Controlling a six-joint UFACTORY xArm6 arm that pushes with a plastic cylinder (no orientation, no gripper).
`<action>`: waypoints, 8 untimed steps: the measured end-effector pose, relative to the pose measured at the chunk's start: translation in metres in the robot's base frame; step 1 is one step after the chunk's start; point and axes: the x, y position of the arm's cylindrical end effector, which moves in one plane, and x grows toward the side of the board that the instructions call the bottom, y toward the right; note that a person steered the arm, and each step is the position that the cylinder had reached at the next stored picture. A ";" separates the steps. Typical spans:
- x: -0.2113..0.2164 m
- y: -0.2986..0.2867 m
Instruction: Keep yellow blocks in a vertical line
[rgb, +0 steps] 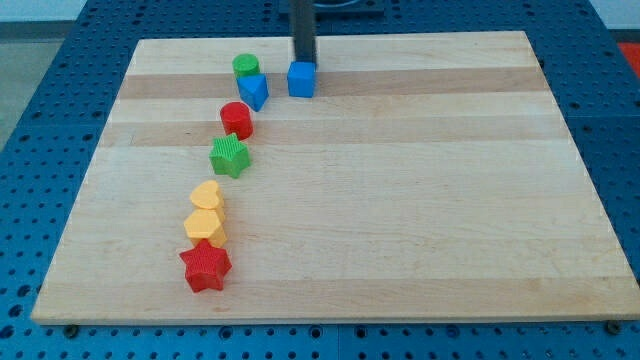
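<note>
Two yellow blocks sit at the view's lower left, one above the other and touching: a yellow heart (206, 194) on top and a yellow hexagon-like block (205, 226) below it. A red star (205, 267) lies just below them. My tip (303, 60) is at the view's top, right behind a blue cube (302, 79), far from the yellow blocks.
A green cylinder (245, 67), a blue triangular block (254, 91), a red cylinder (237, 119) and a green star (230, 156) run in a slanted chain from the top down toward the yellow blocks. The wooden board (420, 200) lies on a blue perforated table.
</note>
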 end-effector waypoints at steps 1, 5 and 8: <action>0.016 0.022; 0.170 0.119; 0.302 -0.001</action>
